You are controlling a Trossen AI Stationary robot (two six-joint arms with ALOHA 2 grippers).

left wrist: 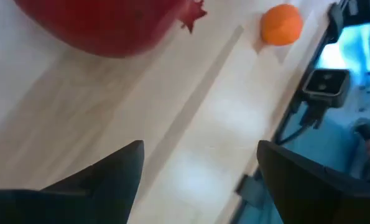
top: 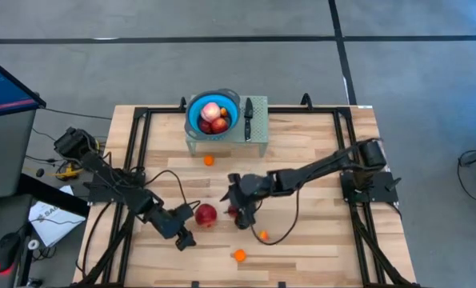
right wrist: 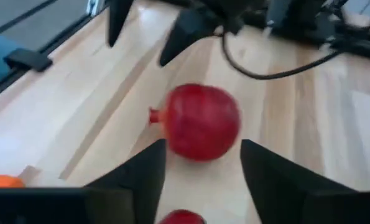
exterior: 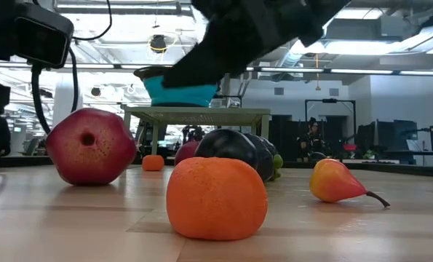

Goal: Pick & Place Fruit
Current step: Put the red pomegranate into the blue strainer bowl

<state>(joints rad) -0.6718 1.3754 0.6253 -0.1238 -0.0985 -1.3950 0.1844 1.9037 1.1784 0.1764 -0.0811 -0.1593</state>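
Note:
A large red fruit (top: 206, 214) lies on the table between my two grippers; it also shows in the right wrist view (right wrist: 200, 121) and the left wrist view (left wrist: 104, 25). My left gripper (top: 185, 240) is open and empty just near-left of it. My right gripper (top: 242, 220) is open, well above the table to the fruit's right. A small red fruit (right wrist: 181, 218) lies below its fingers, and a dark purple fruit (exterior: 238, 149) lies by it. The blue bowl (top: 196, 120) holds a pale pink fruit (top: 210, 110) and red ones (top: 219, 124).
The bowl and a black-handled knife (top: 248, 116) rest on a green stand (top: 258, 136) at the table's far edge. An orange fruit (top: 238, 255), a smaller orange-red one (top: 263, 235) and another small orange one (top: 209, 160) lie loose. Cables cross the table.

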